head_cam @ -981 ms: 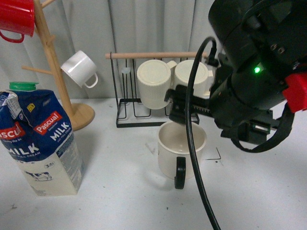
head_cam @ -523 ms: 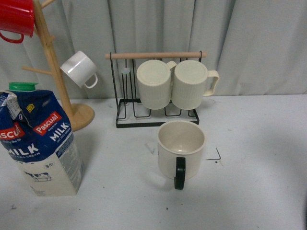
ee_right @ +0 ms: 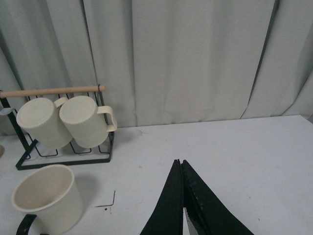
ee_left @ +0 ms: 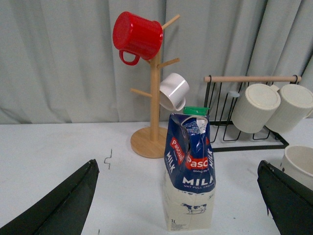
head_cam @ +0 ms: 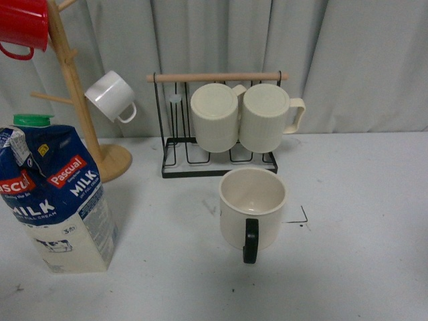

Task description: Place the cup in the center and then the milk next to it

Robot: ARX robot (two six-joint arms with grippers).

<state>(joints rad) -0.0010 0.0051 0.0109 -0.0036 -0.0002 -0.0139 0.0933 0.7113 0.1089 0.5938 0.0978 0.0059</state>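
The cup [head_cam: 253, 204], cream-white with its black handle [head_cam: 250, 241] turned toward the front camera, stands upright on the center [head_cam: 295, 212], just left of a black corner mark [head_cam: 301, 218]. The milk [head_cam: 57, 197] stands upright at the table's left front. Neither arm shows in the front view. In the left wrist view my left gripper [ee_left: 177, 166] is open, its fingers [ee_left: 63, 200] spread wide either side of the milk [ee_left: 190, 171] and short of it. My right gripper [ee_right: 179, 162] is shut on nothing, to the right of the cup [ee_right: 46, 196].
A wooden mug tree [head_cam: 80, 100] with a red mug [head_cam: 21, 25] and a small white mug [head_cam: 112, 95] stands at the back left. A black wire rack [head_cam: 217, 127] holding two ribbed cream mugs [head_cam: 241, 117] sits right behind the cup. A grey curtain closes the back.
The right arm, which filled the upper right of the front view a second ago, has pulled out of that view. The cup and the milk stay where they were.
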